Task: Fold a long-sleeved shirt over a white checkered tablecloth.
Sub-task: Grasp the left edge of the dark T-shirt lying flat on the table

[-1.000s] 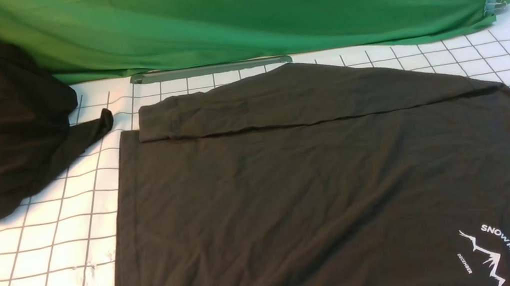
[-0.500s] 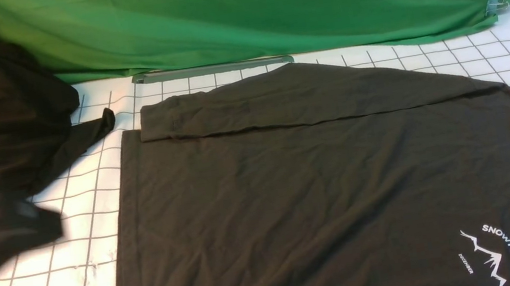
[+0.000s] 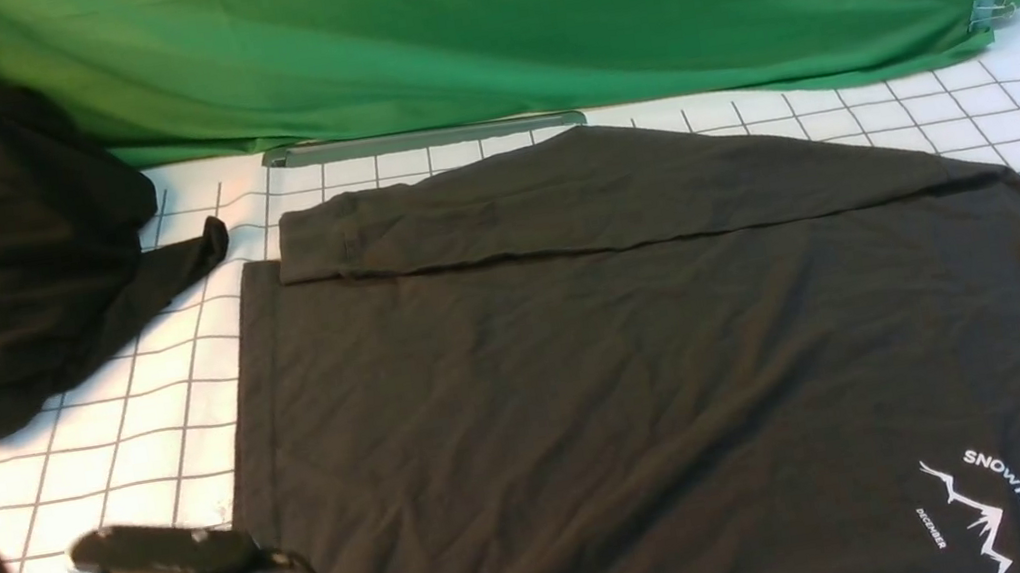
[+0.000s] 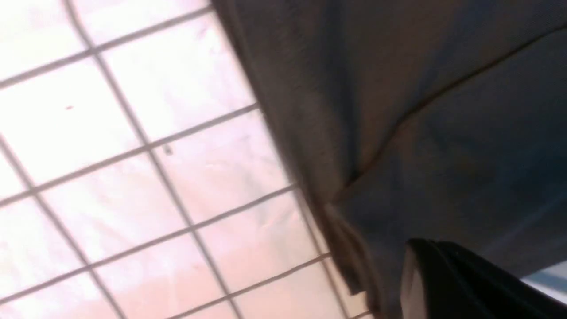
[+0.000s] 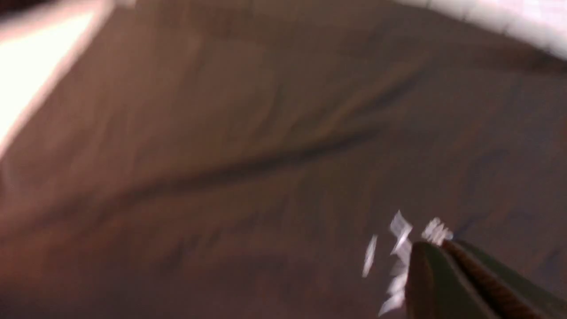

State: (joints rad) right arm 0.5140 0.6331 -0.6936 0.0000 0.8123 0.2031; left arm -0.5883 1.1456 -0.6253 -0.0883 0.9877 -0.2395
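Though blurred, shows left gripper [image 4: 438,277] pressed together at shirt [image 3: 637,389] edge beside tablecloth [image 3: 91,460]; right gripper [image 5: 436,250] likewise together above shirt print [image 3: 979,515].

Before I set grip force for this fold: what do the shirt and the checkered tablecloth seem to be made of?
Long-sleeved shirt: soft matte knit, likely cotton; it lies limp with fine creases. White checkered tablecloth: thin smooth sheet, perhaps coated fabric or plastic; shallow wrinkles, slight sheen.
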